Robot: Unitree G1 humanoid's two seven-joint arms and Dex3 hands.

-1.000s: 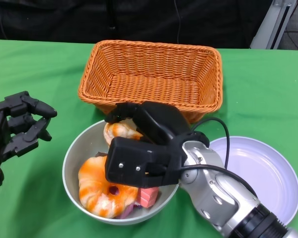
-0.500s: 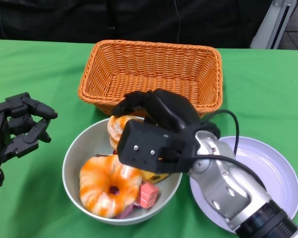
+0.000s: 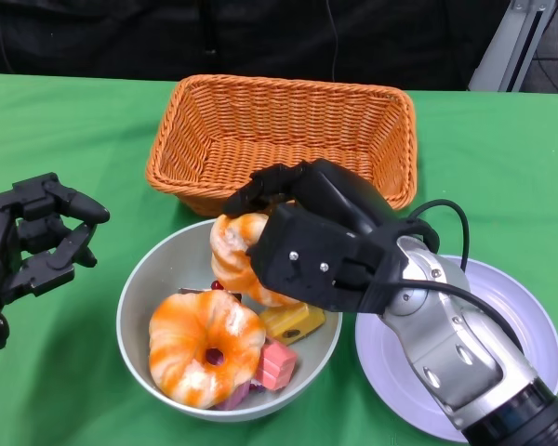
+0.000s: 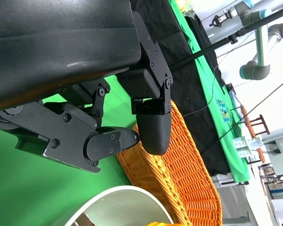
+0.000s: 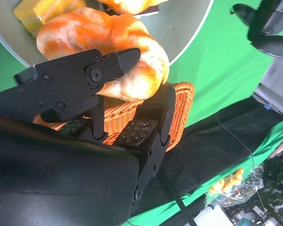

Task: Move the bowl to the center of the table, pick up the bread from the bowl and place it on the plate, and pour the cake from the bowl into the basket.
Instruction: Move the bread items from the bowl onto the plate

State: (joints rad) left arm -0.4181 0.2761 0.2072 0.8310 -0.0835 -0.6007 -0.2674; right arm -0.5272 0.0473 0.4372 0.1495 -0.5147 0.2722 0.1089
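1. Nearest to me, my silver right forearm [image 3: 465, 362] runs up from the lower right corner, passing over the near edge of the round pale lilac plate [image 3: 502, 307]. The plate sits on the green cloth surface [image 3: 65, 130], just right of the bowl.
2. My right hand [image 3: 307, 237] is wrapped around the orange-and-white glazed bread roll [image 3: 242, 260]. The right wrist view confirms the grip: black fingers [image 5: 85, 77] press on one side of the roll [image 5: 108, 52] and another finger backs it from the far side.
3. That roll hangs over the far right part of the round grey bowl [image 3: 144, 283], above its contents rather than lying among them. Whether it touches anything below, I cannot tell.
4. Inside the bowl, at the near left, lies a second orange-and-white ring-shaped bread [image 3: 203, 346]. Beside it I see a yellow wedge of cake [image 3: 293, 321] and a pink block of cake [image 3: 277, 364], both toward the right side.
5. The bowl stands in the middle of the surface, directly in front of the basket and close to it.
6. Off to the left, my left hand [image 3: 33, 237] hangs beside the bowl, apart from it. Its fingers are curled and nearly closed, and it holds nothing. The left wrist view shows the fingertips nearly touching with only green cloth and wicker behind them.
7. Farthest out, the rectangular orange wicker basket [image 3: 288, 139] sits on the surface, and I see only weave inside it.
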